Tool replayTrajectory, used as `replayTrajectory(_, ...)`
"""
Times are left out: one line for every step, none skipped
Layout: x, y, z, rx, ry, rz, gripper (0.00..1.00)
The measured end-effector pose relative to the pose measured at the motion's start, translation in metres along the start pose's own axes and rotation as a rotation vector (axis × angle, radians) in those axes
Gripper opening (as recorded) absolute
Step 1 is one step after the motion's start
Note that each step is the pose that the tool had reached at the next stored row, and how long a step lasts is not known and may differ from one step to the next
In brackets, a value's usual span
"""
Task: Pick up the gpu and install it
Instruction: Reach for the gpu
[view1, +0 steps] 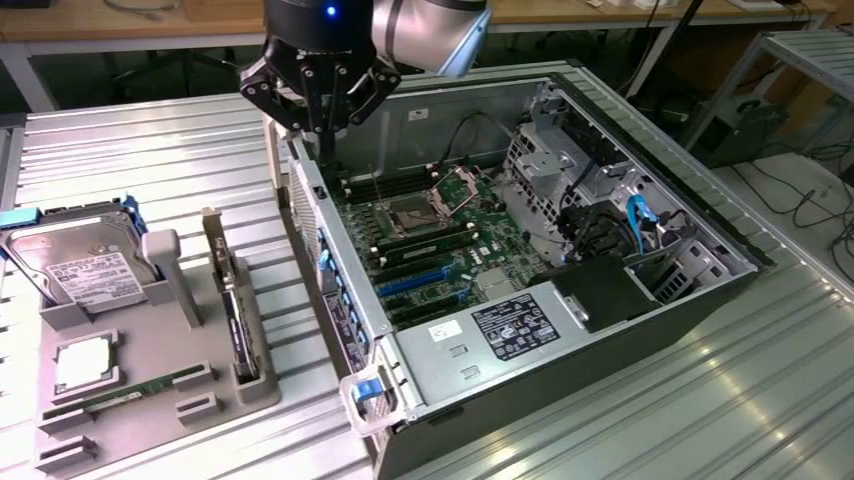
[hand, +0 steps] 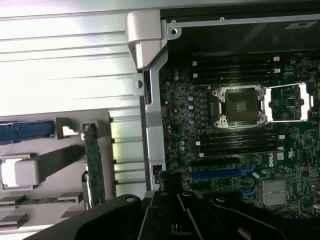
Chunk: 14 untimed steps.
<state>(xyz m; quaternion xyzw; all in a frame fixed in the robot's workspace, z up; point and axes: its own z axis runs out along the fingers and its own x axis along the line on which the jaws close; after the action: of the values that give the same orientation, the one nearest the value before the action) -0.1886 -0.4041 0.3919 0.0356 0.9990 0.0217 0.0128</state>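
Observation:
The gpu (view1: 238, 320) stands on edge in a slot of the grey holder (view1: 147, 425), dark and thin with its silvery bracket at the far end. In the wrist view the gpu (hand: 93, 167) shows as a narrow green strip. My gripper (view1: 320, 135) hangs high over the far left corner of the open computer case (view1: 561, 345), well away from the card, shut with nothing between its fingers. In the wrist view the gripper (hand: 173, 202) is dark and sits over the case wall beside the motherboard (hand: 240, 135).
The holder also carries a silver hard drive (view1: 78, 268), a square chip (view1: 83, 360) and a green RAM stick (view1: 127, 392). Blue card slots (view1: 416, 280) lie on the motherboard. A power supply (view1: 514, 325) and a drive cage (view1: 627, 230) crowd the case.

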Motion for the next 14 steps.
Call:
replayTrajectory(0.002, -0.0005, -0.0001, 0.0000, 0.0001, -0.001, 0.11)
replayTrajectory(0.003, -0.0008, -0.0001, 0.0000, 0.0003, -0.004, 0.11)
replayTrajectory(0.005, -0.0011, -0.0002, -0.0001, 0.0004, -0.007, 0.11)
replayTrajectory(0.006, -0.0013, -0.0001, -0.0002, 0.0006, -0.012, 0.11)
replayTrajectory(0.008, -0.0016, -0.0002, -0.0003, 0.0007, -0.016, 0.11)
replayTrajectory(0.009, -0.0020, -0.0002, -0.0004, 0.0009, -0.019, 0.11)
replayTrajectory(0.011, -0.0024, -0.0002, -0.0005, 0.0010, -0.022, 0.11)
replayTrajectory(0.013, -0.0030, -0.0003, -0.0005, 0.0011, -0.024, 0.11)
replayTrajectory(0.014, -0.0037, -0.0003, -0.0006, 0.0012, -0.027, 0.11)
replayTrajectory(0.016, -0.0047, -0.0003, -0.0006, 0.0013, -0.029, 0.11)
replayTrajectory(0.018, -0.0056, -0.0003, -0.0007, 0.0013, -0.030, 0.11)
replayTrajectory(0.019, -0.0066, -0.0003, -0.0007, 0.0014, -0.032, 0.11)
replayTrajectory(0.021, -0.0078, -0.0004, -0.0007, 0.0016, -0.034, 0.11)
replayTrajectory(0.022, -0.0087, -0.0004, -0.0007, 0.0017, -0.035, 0.11)
